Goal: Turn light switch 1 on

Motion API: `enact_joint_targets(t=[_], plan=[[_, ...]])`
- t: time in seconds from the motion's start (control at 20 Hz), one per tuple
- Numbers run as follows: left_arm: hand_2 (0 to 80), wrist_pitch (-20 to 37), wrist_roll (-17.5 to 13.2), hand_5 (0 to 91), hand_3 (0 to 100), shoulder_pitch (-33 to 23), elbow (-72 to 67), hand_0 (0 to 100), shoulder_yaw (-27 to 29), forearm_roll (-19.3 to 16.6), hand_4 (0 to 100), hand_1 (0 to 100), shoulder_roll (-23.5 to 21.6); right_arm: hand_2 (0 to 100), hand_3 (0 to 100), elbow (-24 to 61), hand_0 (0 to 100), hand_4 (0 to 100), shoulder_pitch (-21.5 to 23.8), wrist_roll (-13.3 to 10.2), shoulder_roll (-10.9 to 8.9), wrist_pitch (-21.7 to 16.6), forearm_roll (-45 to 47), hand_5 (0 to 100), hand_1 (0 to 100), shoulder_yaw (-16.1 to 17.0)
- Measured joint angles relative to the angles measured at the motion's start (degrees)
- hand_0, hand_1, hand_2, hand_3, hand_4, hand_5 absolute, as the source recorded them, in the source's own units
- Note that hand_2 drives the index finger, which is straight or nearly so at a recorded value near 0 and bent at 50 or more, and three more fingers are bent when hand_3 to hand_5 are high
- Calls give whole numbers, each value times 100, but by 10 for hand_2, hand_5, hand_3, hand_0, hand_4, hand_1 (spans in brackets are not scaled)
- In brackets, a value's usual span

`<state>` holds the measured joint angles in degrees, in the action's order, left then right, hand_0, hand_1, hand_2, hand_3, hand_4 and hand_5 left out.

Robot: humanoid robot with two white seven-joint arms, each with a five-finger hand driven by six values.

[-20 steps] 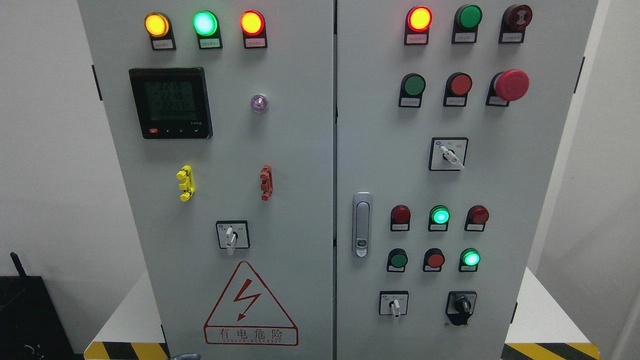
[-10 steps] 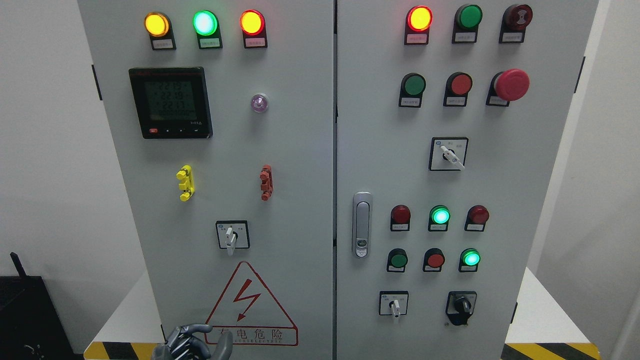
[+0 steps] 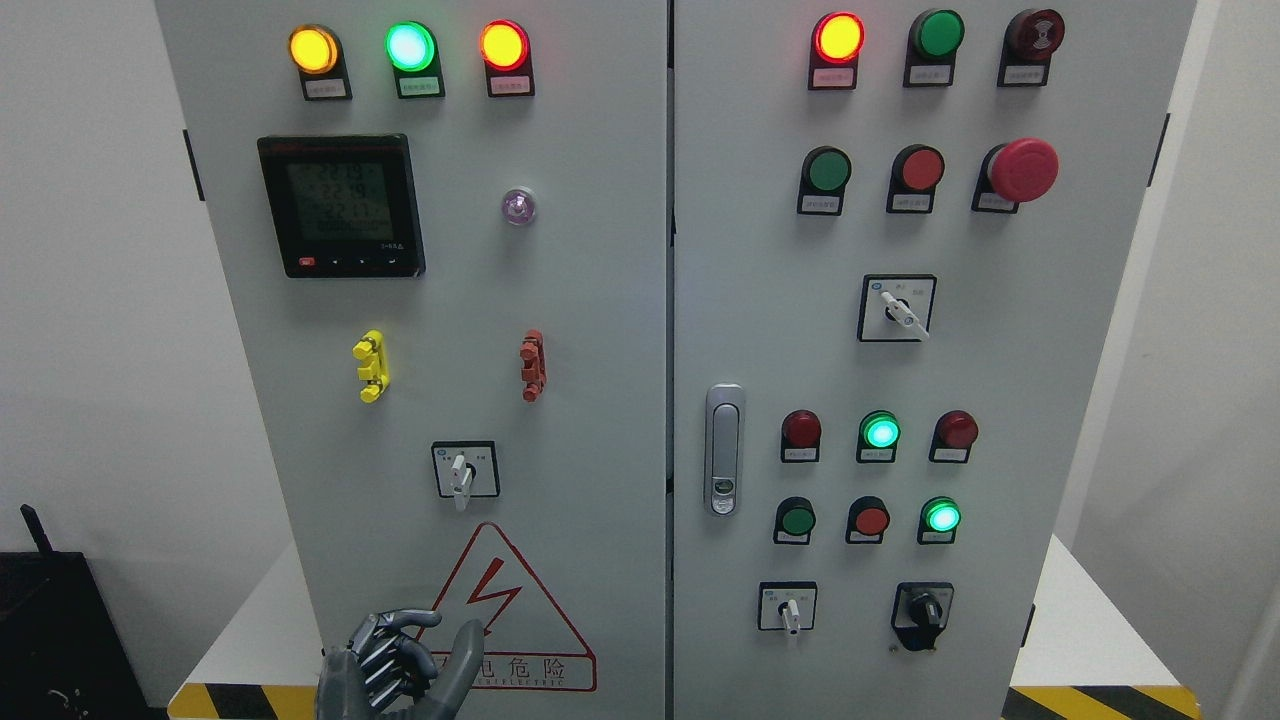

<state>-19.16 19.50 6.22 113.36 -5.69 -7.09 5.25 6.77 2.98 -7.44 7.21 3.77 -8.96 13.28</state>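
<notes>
A grey two-door control cabinet fills the head view. On its left door (image 3: 560,300) a small rotary switch (image 3: 464,472) with a white handle points down. Other white-handled rotary switches sit on the right door at the middle (image 3: 897,309) and at the bottom (image 3: 789,608), beside a black knob switch (image 3: 923,610). My left hand (image 3: 420,648) shows at the bottom edge, in front of the red warning triangle (image 3: 500,610) and well below the left door's switch. Its fingers (image 3: 392,628) are curled, the thumb sticks up, and it holds nothing. No right hand shows.
Lit yellow, green and red lamps (image 3: 410,46) line the top of the left door above a digital meter (image 3: 341,205). The right door carries push buttons, a red mushroom stop button (image 3: 1024,169) and a latch handle (image 3: 723,449). A black box (image 3: 50,630) stands at lower left.
My left hand has risen into view from the bottom edge and moved up in front of the warning triangle. The meter's digits changed; nothing else on the panel did.
</notes>
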Motion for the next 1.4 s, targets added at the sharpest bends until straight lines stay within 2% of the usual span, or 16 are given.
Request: enact_joint_targets(t=[0.85, 1.4], plan=[[515, -515, 22, 851, 896, 793, -118, 113, 36, -77, 893, 719, 194, 0, 0, 0, 308, 0, 0, 0, 0, 0, 0, 0, 0, 0], [515, -594, 23, 853, 897, 1012, -176, 124, 115, -144, 892, 722, 250, 0, 0, 0, 308, 0, -1, 0, 0, 0, 0, 0, 0, 0]])
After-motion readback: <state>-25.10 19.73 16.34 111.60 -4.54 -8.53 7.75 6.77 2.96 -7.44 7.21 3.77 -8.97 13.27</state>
